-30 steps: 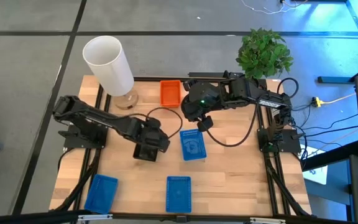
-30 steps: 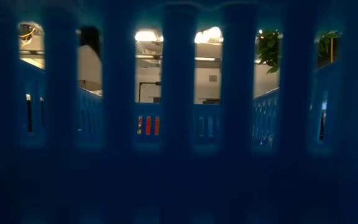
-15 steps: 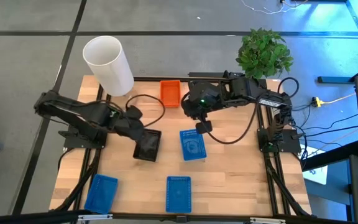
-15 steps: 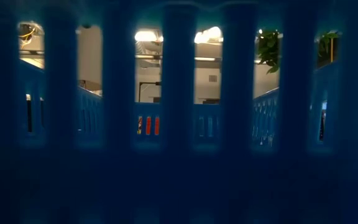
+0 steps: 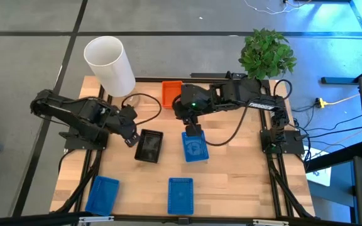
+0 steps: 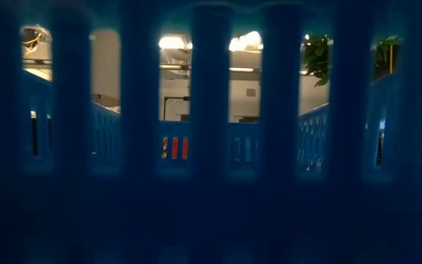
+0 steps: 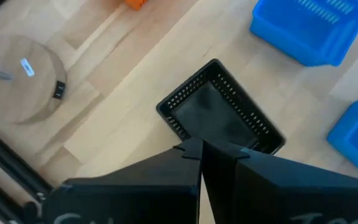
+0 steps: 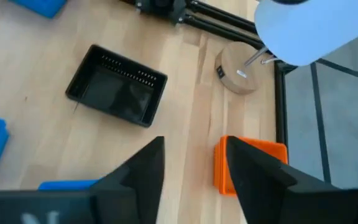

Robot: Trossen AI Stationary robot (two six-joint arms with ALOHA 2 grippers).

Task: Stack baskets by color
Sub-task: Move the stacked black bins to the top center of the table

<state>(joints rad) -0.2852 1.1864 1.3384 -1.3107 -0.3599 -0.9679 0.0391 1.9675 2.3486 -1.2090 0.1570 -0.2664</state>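
Left tool (image 5: 129, 139) withdrew, closed; black basket (image 5: 149, 145) long axis runs front-to-back

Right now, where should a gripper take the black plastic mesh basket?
Probably on one long wall of the black plastic mesh basket, from straight above: it sits upright, open side up, clear of the blue baskets, so one finger fits inside the thin rim.

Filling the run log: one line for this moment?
left gripper: shut, beside black basket | right gripper: open, above blue basket | orange basket: untouched

Grey floor (image 5: 168, 56), lit ceiling lamps (image 6: 244, 41)
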